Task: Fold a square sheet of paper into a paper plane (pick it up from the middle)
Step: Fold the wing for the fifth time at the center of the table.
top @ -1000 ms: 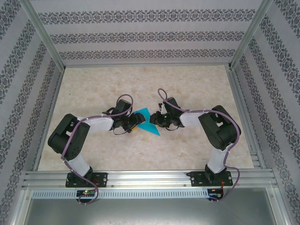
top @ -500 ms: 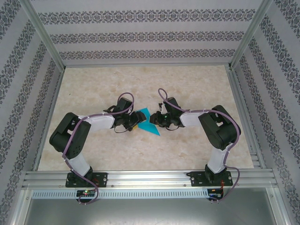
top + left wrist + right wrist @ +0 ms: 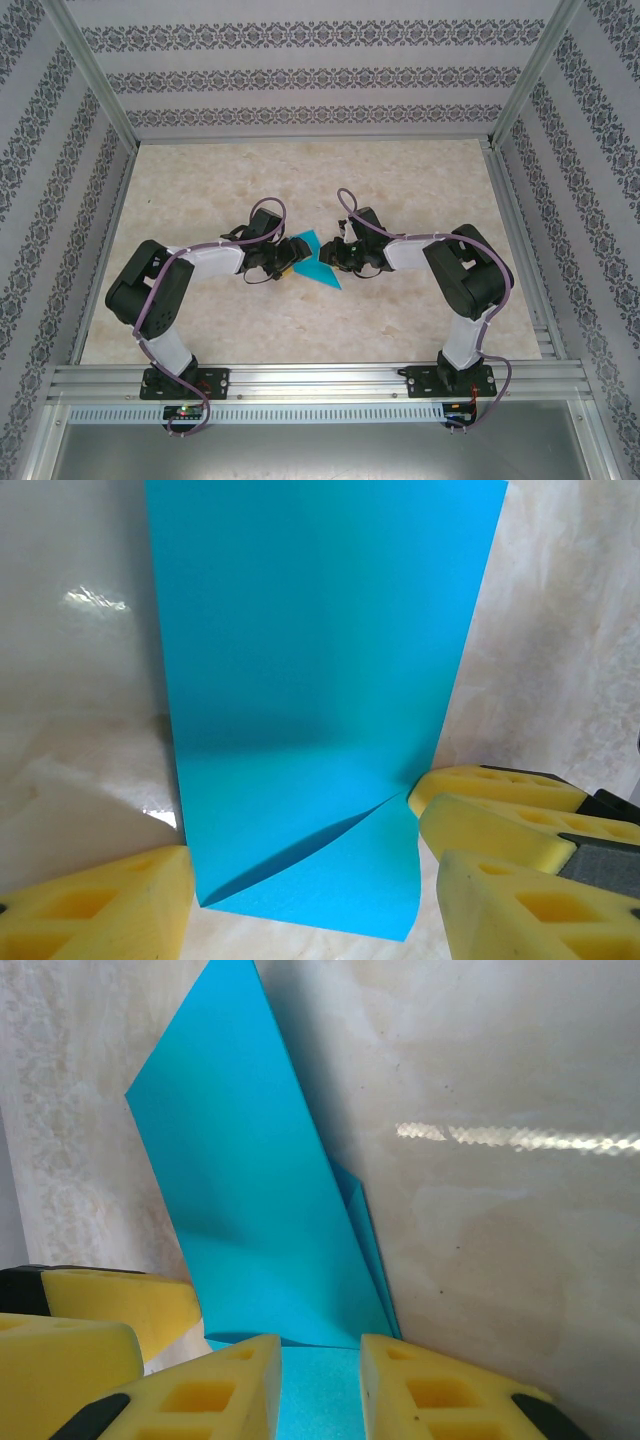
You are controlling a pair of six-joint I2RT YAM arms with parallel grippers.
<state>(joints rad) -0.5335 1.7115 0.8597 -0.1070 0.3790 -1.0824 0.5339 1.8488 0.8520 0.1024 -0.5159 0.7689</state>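
Observation:
The square sheet of paper (image 3: 314,260), bright cyan-blue and partly folded, lies flat on the table between both grippers. In the left wrist view the paper (image 3: 320,680) shows a raised flap at its near edge. My left gripper (image 3: 315,880) (image 3: 291,256) is open, its yellow fingers standing either side of that edge. My right gripper (image 3: 320,1360) (image 3: 336,258) is open by a narrow gap, its fingertips down on the opposite edge of the paper (image 3: 250,1190), with flat paper showing between them. The right gripper's fingers (image 3: 495,792) touch the paper's side.
The marble-patterned table top (image 3: 400,180) stretches around the paper. Patterned walls (image 3: 300,70) and a metal frame rail (image 3: 320,378) enclose it. The two arms meet close together at the table's middle.
The left arm has edged slightly to the right toward the paper. The paper and the right arm have not moved.

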